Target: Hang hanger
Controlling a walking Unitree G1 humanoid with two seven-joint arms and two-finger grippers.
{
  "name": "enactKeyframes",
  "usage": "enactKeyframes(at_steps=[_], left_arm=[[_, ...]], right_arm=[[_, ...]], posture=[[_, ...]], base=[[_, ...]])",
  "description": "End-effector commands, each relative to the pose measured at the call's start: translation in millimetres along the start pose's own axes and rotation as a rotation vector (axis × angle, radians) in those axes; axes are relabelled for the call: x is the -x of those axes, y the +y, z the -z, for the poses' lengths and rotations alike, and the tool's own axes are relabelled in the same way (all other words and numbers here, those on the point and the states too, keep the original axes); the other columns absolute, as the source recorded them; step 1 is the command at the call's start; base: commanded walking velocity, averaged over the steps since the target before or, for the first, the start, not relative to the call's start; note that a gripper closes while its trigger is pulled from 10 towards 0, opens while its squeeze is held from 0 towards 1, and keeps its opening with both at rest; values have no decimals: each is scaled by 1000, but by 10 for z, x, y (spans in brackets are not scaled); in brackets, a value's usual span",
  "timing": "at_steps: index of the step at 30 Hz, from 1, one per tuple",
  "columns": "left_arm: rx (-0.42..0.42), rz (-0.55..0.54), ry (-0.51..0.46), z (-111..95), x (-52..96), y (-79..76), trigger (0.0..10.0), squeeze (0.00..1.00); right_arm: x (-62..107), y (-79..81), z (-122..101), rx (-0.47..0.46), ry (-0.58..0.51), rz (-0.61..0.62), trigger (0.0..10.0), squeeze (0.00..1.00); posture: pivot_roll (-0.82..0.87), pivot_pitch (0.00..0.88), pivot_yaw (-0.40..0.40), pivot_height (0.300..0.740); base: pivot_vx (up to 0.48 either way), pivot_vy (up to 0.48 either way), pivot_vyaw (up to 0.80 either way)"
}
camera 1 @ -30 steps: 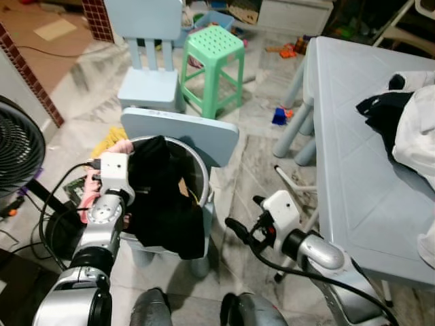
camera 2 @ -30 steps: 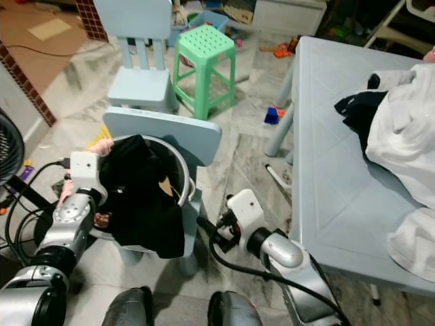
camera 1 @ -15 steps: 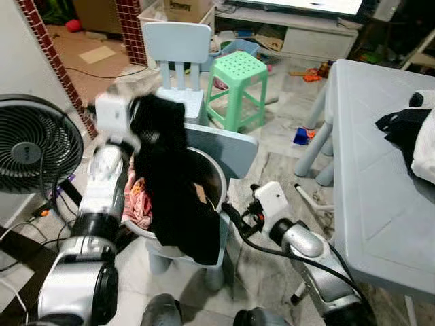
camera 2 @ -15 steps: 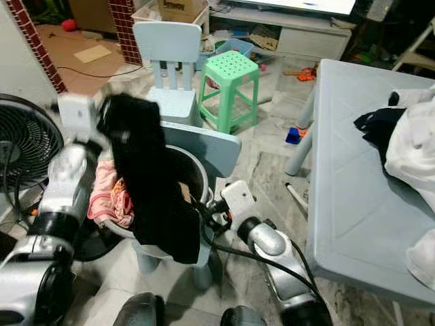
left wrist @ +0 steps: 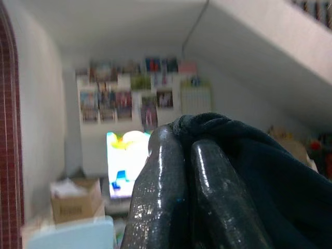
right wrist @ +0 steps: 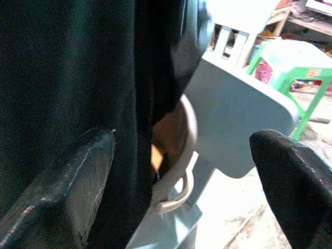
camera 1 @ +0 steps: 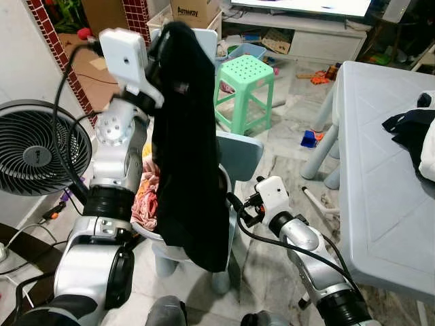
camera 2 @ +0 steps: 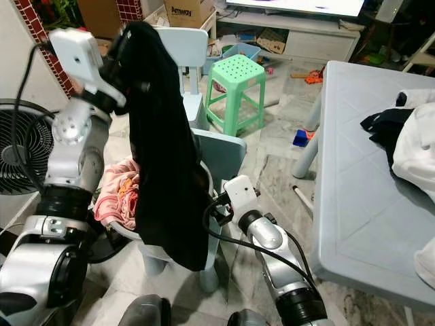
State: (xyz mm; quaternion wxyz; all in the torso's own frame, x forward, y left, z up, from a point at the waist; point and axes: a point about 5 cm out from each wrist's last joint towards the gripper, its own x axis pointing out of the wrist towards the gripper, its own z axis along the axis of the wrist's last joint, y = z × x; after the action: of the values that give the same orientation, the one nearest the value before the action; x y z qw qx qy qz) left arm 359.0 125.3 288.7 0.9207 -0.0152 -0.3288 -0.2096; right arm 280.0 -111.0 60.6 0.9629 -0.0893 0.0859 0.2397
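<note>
Black, limp cloth, the garment [camera 1: 187, 142] is held aloft at 12 o'clock, clenched in the left tool [left wrist: 181, 155]; its hem is flanked by the released right tool [right wrist: 176, 171].

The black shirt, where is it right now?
The black shirt hangs high from the left gripper, on the robot's left, draping over the basket on the pale blue chair.
</note>
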Motion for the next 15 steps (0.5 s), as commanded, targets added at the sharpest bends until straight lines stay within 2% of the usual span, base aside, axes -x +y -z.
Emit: enactKeyframes(at_steps=[1, 5, 11, 14, 15], left_arm=[[-51, -5, -127, -323, -124, 68, 0, 0], [-90, -10, -145, -418, -205, 183, 0, 0], [-124, 13, -190, -554, -326, 200, 0, 0], [-130, 7, -196, -561, -318, 199, 0, 0], [-141, -16, -187, -530, -271, 211, 0, 0]], right_arm=[[-23, -48, -3, 8, -10, 21, 10000, 0], [-59, -43, 25, 18, -12, 24, 10000, 0], [-75, -69, 37, 28, -17, 41, 10000, 0], [-63, -88, 59, 32, -13, 48, 10000, 0], [-53, -98, 70, 32, -12, 52, 10000, 0]], posture=[[118, 0, 10, 740], [120, 0, 6, 740], [107, 0, 8, 740], [106, 0, 7, 740], [100, 0, 9, 740]], base=[[0, 0, 0], [0, 0, 0], [0, 0, 0], [0, 0, 0], [0, 0, 0]])
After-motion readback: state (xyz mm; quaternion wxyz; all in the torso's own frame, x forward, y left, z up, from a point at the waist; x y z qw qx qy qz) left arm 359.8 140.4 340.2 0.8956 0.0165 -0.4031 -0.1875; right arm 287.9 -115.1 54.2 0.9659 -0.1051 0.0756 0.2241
